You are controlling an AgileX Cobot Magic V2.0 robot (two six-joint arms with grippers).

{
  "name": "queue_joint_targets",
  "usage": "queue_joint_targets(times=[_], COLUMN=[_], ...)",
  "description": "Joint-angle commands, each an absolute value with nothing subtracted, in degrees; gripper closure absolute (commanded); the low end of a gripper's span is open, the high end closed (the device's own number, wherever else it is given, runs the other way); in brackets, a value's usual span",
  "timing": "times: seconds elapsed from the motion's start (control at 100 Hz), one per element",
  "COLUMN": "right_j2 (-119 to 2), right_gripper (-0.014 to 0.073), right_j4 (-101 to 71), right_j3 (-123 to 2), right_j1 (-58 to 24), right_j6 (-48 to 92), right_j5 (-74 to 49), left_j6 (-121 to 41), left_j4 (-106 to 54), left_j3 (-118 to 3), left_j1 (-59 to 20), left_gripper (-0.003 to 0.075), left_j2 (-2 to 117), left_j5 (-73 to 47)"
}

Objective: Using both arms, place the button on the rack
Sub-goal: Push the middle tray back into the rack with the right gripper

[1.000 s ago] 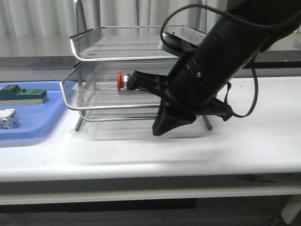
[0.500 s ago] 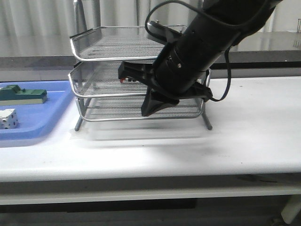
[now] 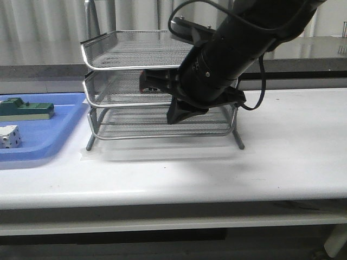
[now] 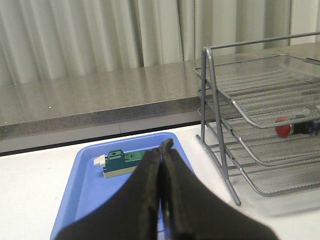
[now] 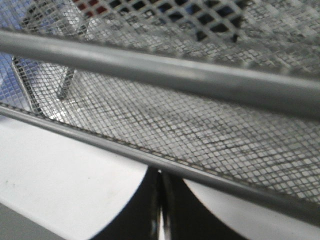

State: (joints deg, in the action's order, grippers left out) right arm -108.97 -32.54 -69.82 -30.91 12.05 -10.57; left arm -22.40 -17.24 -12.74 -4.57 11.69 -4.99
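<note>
The button (image 4: pixel 283 130), red-capped, lies on its side in the middle tier of the silver wire rack (image 3: pixel 135 66); in the front view my right arm hides most of it. My right gripper (image 3: pixel 173 117) is shut with nothing in it, its tips pressed against the front rim of a rack (image 5: pixel 150 65) tier, which shows in the right wrist view above the right gripper (image 5: pixel 160 173). My left gripper (image 4: pixel 165 146) is shut and empty, hovering over the blue tray (image 4: pixel 85 175), well apart from the rack (image 4: pixel 215 90). It does not appear in the front view.
A flat blue tray (image 3: pixel 49 141) lies left of the rack, holding a green block (image 3: pixel 27 110) and a white cube (image 3: pixel 10 136). The green block (image 4: pixel 122 162) sits just beyond my left fingertips. A grey ledge and curtains run behind the table.
The middle tier, pulled out to the front a second ago, has slid back into the rack with the button on it. My right arm moved up and toward the rack.
</note>
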Motion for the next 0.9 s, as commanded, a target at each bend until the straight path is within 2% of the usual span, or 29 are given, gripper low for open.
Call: queue_joint_targets(times=[0.0,0.24,0.5,0.67,0.89], right_j2=[-105.97,-105.07,-100.06,-94.68,-85.07], right_gripper=[0.0663,0.0663,0.0662,0.0654,0.0654], right_j4=[-32.26,-32.26,-29.04,-25.42,-22.7], right_j3=[-71.91,-71.91,-71.47,-67.42,-59.15], right_j1=[-30.62,-30.62,-30.62,-29.69,-24.17], right_j6=[12.58,12.53,12.53,12.46,12.46], right_j5=[-10.29,-17.57,-20.26,-20.31,-19.64], left_j6=[-21.82,-21.82,-21.82,-21.82,-21.82], left_j4=[-17.9,-17.9,-17.9,-17.9,-17.9], left_j3=[-14.31,-14.31,-14.31,-14.31,-14.31], left_j1=[-4.53,-4.53,-4.53,-4.53,-4.53], left_gripper=[0.0741,0.0741,0.0741,0.0741,0.0741], left_j2=[12.17,12.17,12.17,12.17,12.17], left_j5=[-0.37,-0.37,-0.37,-0.37,-0.37])
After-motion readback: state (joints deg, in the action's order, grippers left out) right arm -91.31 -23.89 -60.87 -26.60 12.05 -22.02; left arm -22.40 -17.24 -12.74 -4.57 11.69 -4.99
